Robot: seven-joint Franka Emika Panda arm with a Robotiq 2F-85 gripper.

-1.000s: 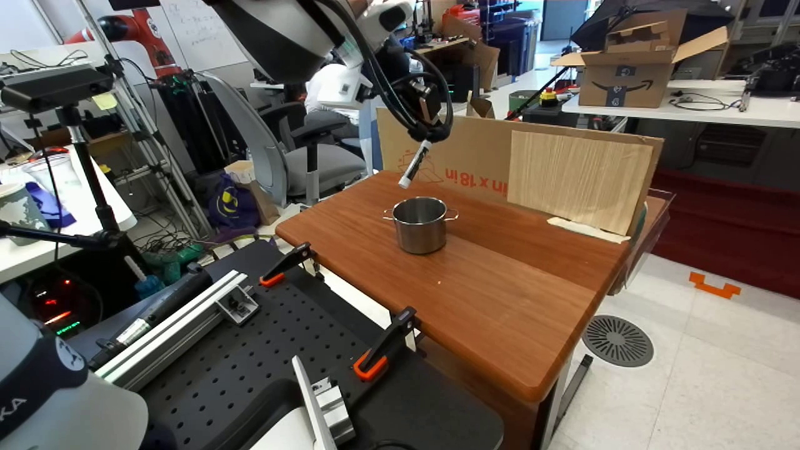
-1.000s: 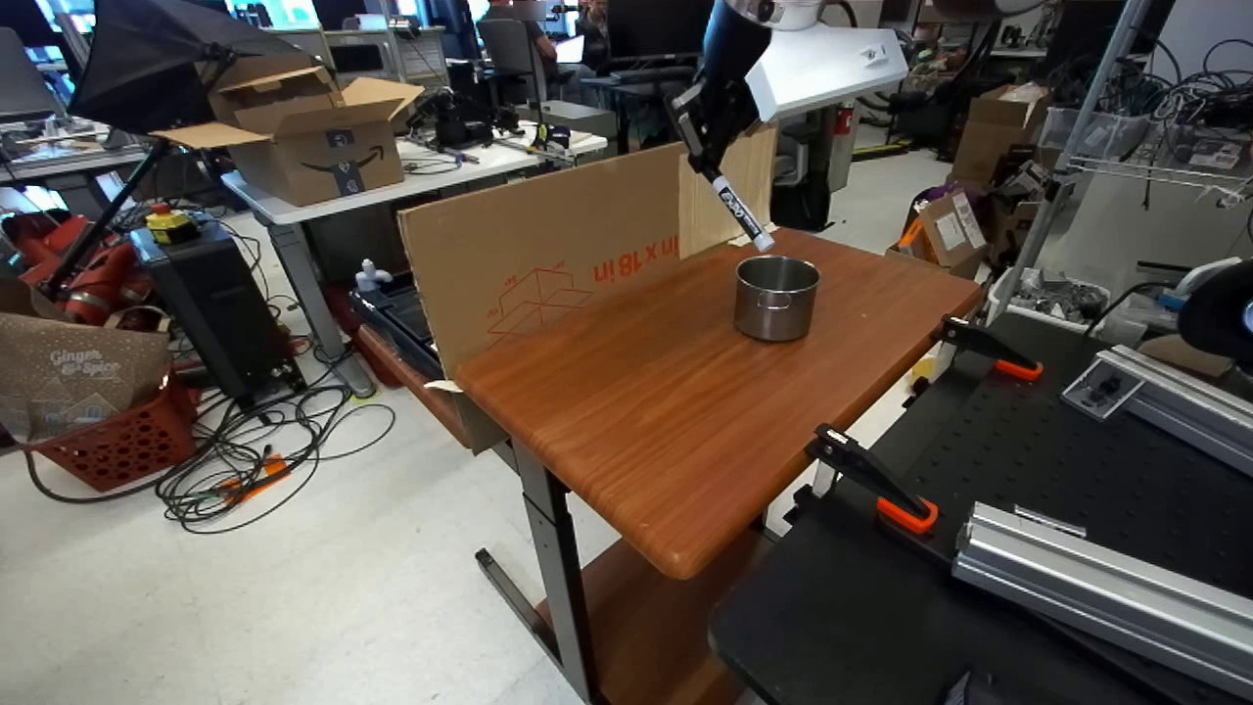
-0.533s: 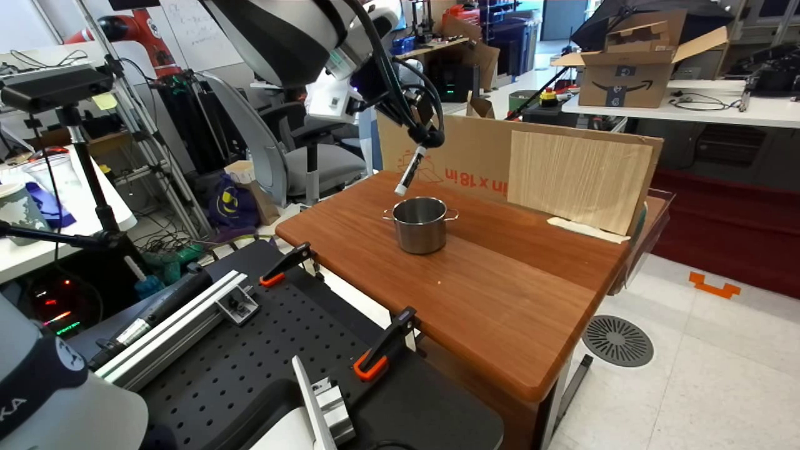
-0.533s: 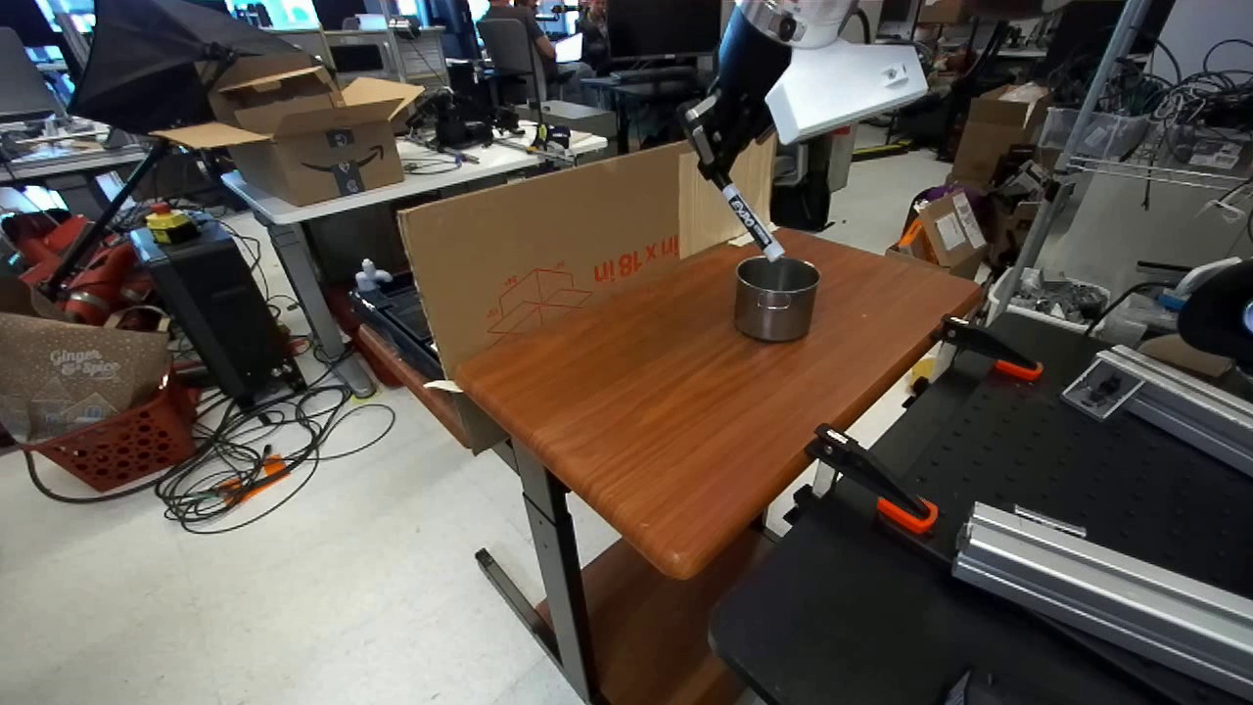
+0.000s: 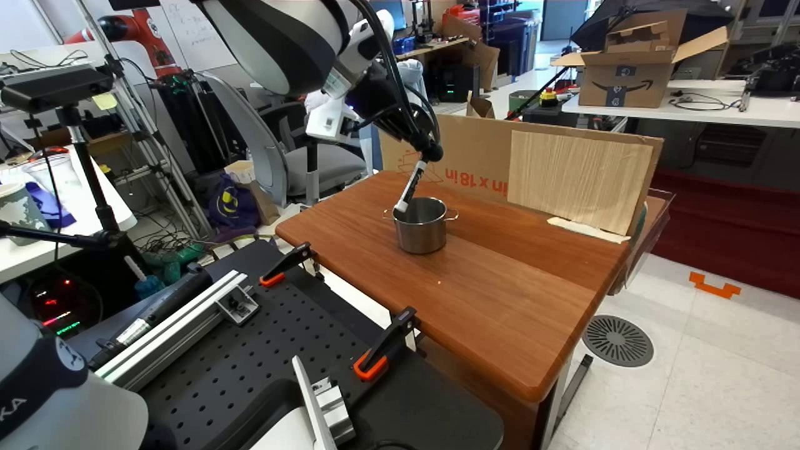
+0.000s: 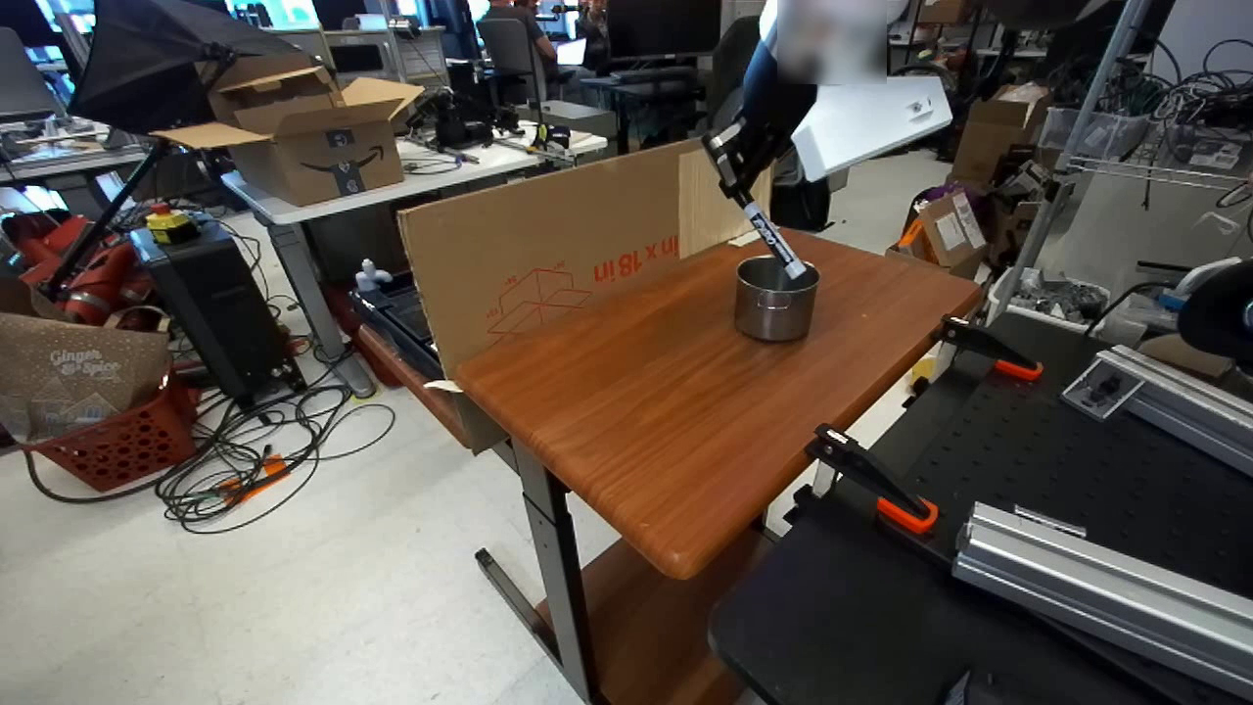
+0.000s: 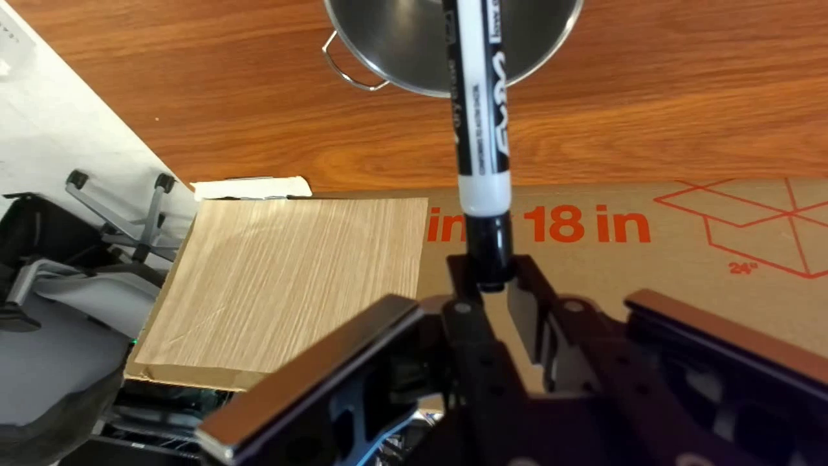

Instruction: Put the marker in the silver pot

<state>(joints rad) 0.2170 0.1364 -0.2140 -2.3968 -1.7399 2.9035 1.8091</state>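
Observation:
The marker (image 7: 477, 97) is black and white with a white end. My gripper (image 7: 490, 272) is shut on its black end, and the marker points down at a slant. The silver pot (image 5: 422, 237) stands upright on the brown table, and also shows in an exterior view (image 6: 773, 311). In both exterior views the marker's white lower end (image 5: 403, 204) (image 6: 795, 268) overlaps the pot's opening, near the rim on one side. I cannot tell whether it touches the rim. The gripper is above the pot. In the wrist view the marker's lower end is out of frame and the pot (image 7: 414, 58) is partly cut off.
A cardboard panel (image 5: 459, 150) with red print stands along the table's back edge, with a wood-grain sheet (image 5: 578, 181) on it. Orange-tipped clamps (image 5: 387, 344) (image 6: 876, 480) sit at the front edge, by a black perforated platform (image 5: 250, 375).
My gripper has come down with the marker. The marker's lower end has dropped from above the pot to its opening. The pot has not moved.

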